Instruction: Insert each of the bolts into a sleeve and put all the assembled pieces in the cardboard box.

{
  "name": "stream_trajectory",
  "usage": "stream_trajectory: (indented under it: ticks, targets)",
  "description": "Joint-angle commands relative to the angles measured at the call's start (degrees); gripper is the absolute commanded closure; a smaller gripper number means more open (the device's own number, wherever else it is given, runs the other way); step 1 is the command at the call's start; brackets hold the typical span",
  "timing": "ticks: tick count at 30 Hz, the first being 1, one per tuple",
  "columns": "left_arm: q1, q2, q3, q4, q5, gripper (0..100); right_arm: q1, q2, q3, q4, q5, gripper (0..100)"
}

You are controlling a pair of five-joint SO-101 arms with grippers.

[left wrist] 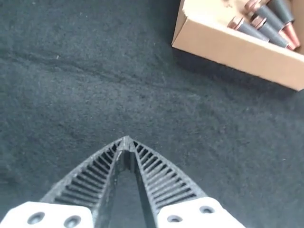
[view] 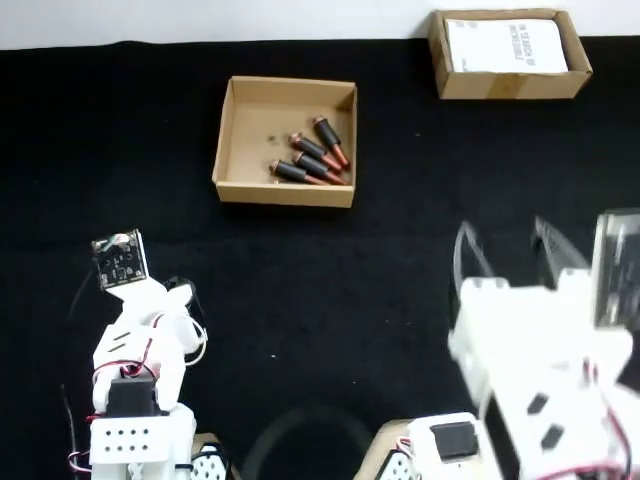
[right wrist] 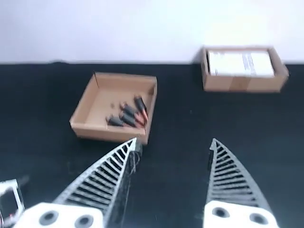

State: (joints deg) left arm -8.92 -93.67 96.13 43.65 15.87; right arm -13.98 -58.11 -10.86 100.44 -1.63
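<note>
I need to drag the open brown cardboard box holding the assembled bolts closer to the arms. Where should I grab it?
Probably best to pinch the thin upright near wall of the open brown cardboard box, toward the left arm's side. Come straight down from above, one jaw inside and one outside. The black-sleeved copper bolts crowd the other side, so the floor there is bare.

The table (view: 330, 290) is covered in black cloth and backs onto a plain white wall (right wrist: 142, 28).
</note>
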Motion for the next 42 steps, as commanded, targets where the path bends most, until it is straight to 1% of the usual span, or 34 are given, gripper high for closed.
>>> stream_trajectory:
  ticks: [1,4,5,7,11,13,14,16,18,22,24,27,30,34,37,39,40,42]
  targets:
    - [0.92,0.84,1.54,0.09,-0.88,99,0.92,-13.32,22.11,-1.54,-0.26,78.9]
    - [0.66,0.57,1.54,1.49,-1.14,99,1.01,-23.43,41.63,-10.15,-0.18,78.9]
    - [0.57,0.4,1.54,2.37,-2.64,99,1.01,-26.51,48.22,-14.29,0.0,78.9]
    - [0.48,0.4,1.54,3.6,-9.58,99,1.63,-32.22,61.67,-23.87,0.0,78.9]
    - [0.4,0.4,1.54,4.57,-23.74,99,6.46,-40.57,85.32,-42.33,0.0,78.9]
    - [0.4,0.4,1.54,4.75,-28.22,99,8.75,-42.77,94.46,-48.04,0.79,78.9]
    - [0.31,0.4,1.54,5.36,-29.71,99,9.01,-43.21,99.12,-49.45,2.73,78.9]
    - [-0.22,0.31,1.54,6.77,-30.15,99,9.01,-43.38,106.95,-49.63,7.56,78.9]
    - [-0.48,0.31,1.45,7.38,-26.81,99,8.92,-43.74,111.78,-49.45,9.23,78.9]
    - [-0.57,0.31,1.19,12.22,-11.87,99,8.75,-43.82,112.31,-42.86,9.23,78.9]
    - [-0.57,0.31,0.4,16.18,-7.3,99,8.48,-43.82,112.31,-39.87,9.23,78.9]
    - [-0.48,0.31,-1.63,23.65,-6.95,99,9.63,-43.82,112.31,-38.55,9.23,78.9]
    - [-0.48,0.31,-1.98,27.6,-6.95,99,9.45,-43.3,112.92,-37.67,9.32,78.9]
    - [-0.22,0.31,-1.71,28.48,-6.95,99,9.01,-43.82,113.89,-31.69,9.41,78.9]
    - [-0.04,0.31,-1.63,28.31,-7.47,99,9.19,-43.82,113.8,-31.34,9.41,79.0]
    - [-0.04,0.31,-1.63,28.48,-11.78,99,8.92,-43.82,113.8,-31.08,9.41,82.0]
    - [-0.04,0.4,-1.63,28.57,-13.89,99,8.66,-43.82,113.8,-30.46,9.32,85.1]
    - [-0.04,0.4,-1.63,28.66,-14.59,99,8.57,-43.82,113.8,-30.37,9.23,93.4]
